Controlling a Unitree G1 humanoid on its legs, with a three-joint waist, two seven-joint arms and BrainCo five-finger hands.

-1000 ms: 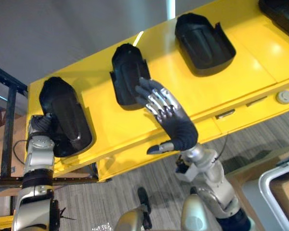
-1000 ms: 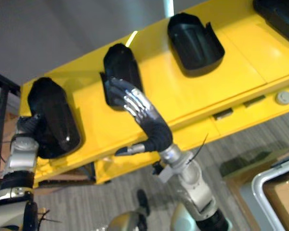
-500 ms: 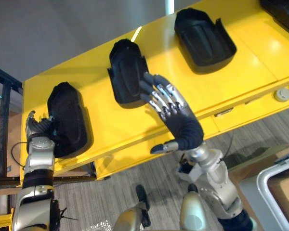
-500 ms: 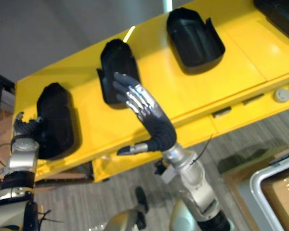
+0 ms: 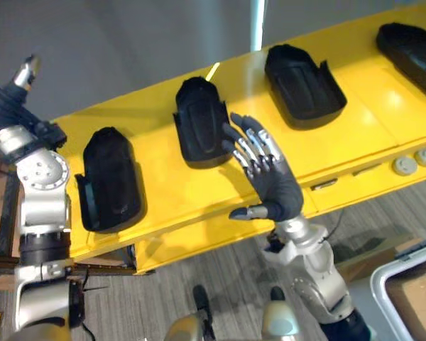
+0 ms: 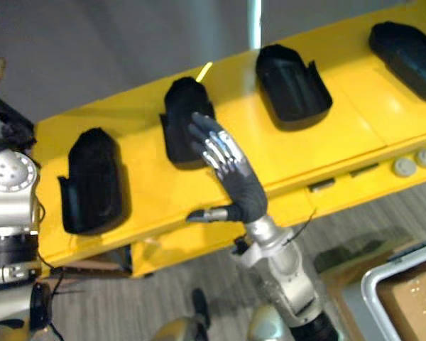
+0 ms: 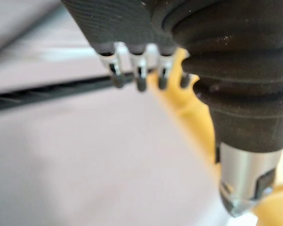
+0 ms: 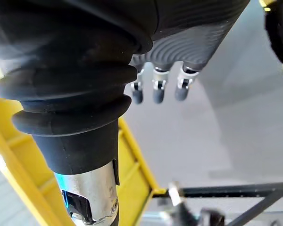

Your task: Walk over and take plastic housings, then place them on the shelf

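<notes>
Several black plastic housings lie in a row on the yellow shelf (image 5: 163, 188). The leftmost housing (image 5: 110, 177) rests near the shelf's left end, with no hand on it. My left hand (image 5: 6, 106) is raised up and to the left of that housing, off the shelf; its fingers (image 7: 137, 75) are straight and hold nothing. My right hand (image 5: 268, 170) hovers open over the shelf's front, its fingertips beside the second housing (image 5: 201, 122), not gripping it. Two more housings (image 5: 302, 74) (image 5: 412, 44) lie further right.
Round grey knobs (image 5: 405, 165) sit on the shelf's front face at the right. A white-rimmed bin with cardboard (image 5: 412, 284) stands on the grey carpet at the lower right. A dark metal frame (image 5: 7, 259) stands by the shelf's left end.
My left hand has opened, let go of the leftmost housing and lifted up and to the left; the housing now lies on the shelf. The camera view has shifted. The right hand has barely moved.
</notes>
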